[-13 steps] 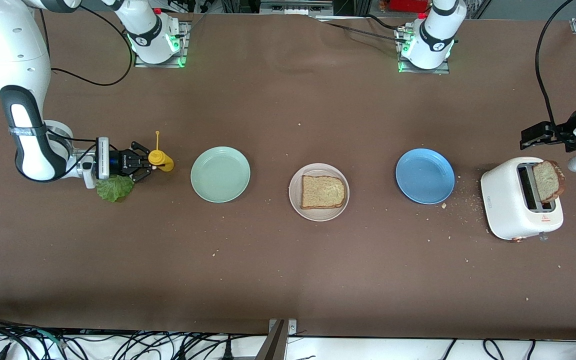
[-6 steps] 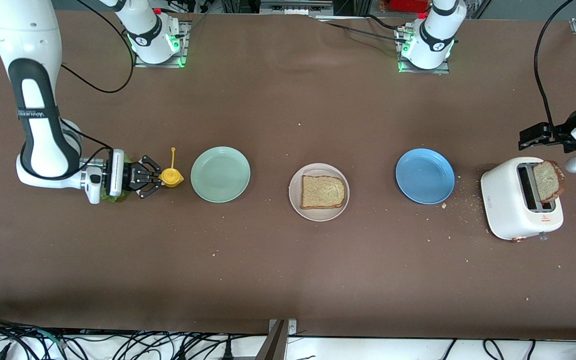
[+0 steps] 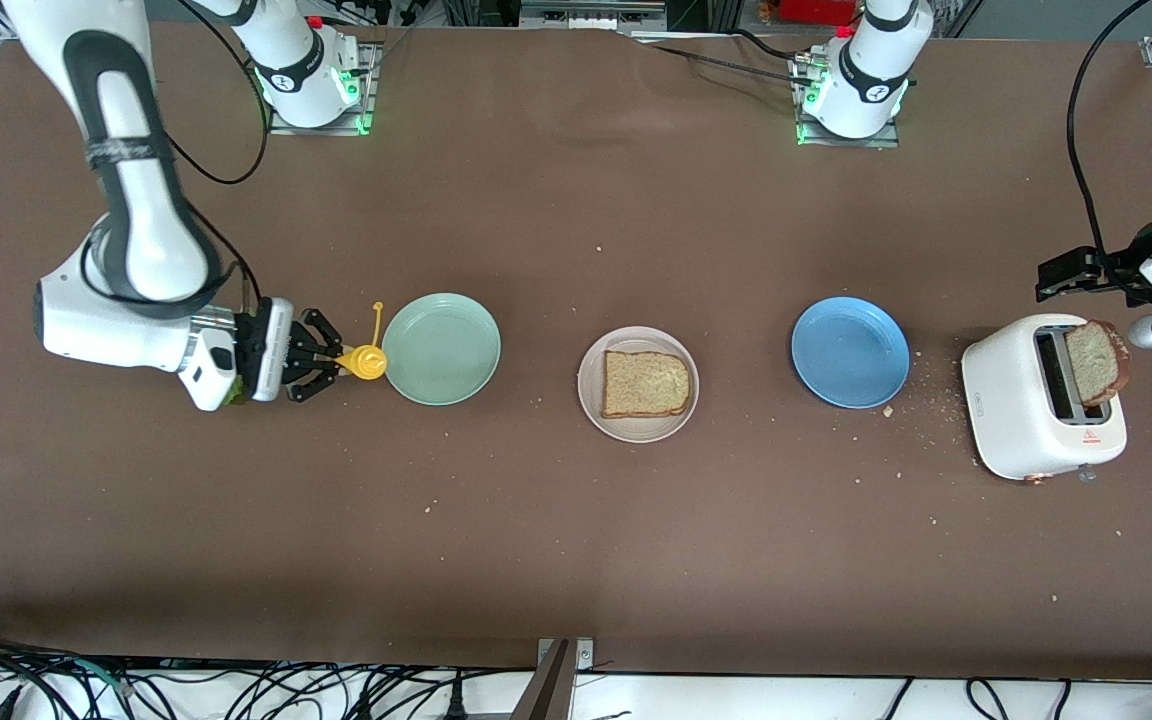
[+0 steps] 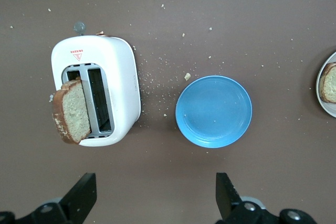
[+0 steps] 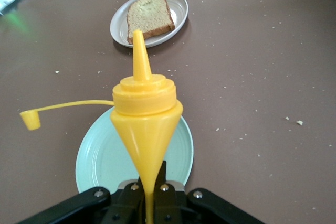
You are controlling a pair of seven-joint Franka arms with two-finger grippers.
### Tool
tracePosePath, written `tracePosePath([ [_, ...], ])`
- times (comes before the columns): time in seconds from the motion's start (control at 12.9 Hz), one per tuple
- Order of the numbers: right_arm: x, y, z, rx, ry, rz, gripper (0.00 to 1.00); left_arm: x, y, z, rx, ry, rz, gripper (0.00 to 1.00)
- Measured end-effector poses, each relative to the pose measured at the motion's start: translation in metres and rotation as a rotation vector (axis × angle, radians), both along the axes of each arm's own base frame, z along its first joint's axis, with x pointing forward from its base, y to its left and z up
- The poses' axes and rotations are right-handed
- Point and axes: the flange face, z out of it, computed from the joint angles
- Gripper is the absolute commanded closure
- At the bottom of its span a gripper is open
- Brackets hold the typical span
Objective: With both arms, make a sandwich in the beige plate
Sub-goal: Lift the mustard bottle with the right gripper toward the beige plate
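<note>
- Yellow squeeze bottle (image 3: 367, 360) is sitting clamped in the right gripper (image 3: 321, 360) at middle left of the front view, nozzle pointing toward the plates, cap dangling open on its strap.
- The bottle is hanging at the rim of the mint-green plate (image 3: 441, 349); in the right wrist view the nozzle is lining up with the beige plate (image 5: 178, 9) near the top of the frame.
- A sliver of green lettuce (image 3: 232, 398) is peeking out under the right wrist.
- The beige plate is sitting at centre frame, carrying one toast slice (image 3: 645, 384).
- The left gripper (image 4: 155, 203) is hovering with fingers spread apart and empty, low in the left wrist view; that arm is waiting.
- The second toast slice (image 3: 1096, 360) is standing in the white toaster (image 3: 1041, 410) at far right, beside the empty blue plate (image 3: 850, 351).
- Progress, as I judge it: early. Base slice is placed; sauce, lettuce and top slice are all waiting to go on.
</note>
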Motion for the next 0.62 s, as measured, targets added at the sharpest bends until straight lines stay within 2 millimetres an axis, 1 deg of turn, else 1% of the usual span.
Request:
tracePosePath([
  [0.08,0.004,0.023,0.017,-0.071,-0.006,0.003,1.00,0.001,0.000,-0.001,0.000,-0.002,0.000,0.00],
  [0.23,0.006,0.067,0.038,-0.171,-0.022,-0.006,1.00,0.003,0.000,-0.003,0.001,-0.003,-0.001,0.00],
  [0.39,0.000,0.108,0.048,-0.273,-0.043,-0.025,1.00,0.003,0.000,-0.004,0.001,-0.003,-0.001,0.00],
  [0.62,-0.015,0.170,0.050,-0.421,-0.069,-0.047,1.00,0.003,0.000,-0.004,0.001,-0.003,-0.001,0.00],
])
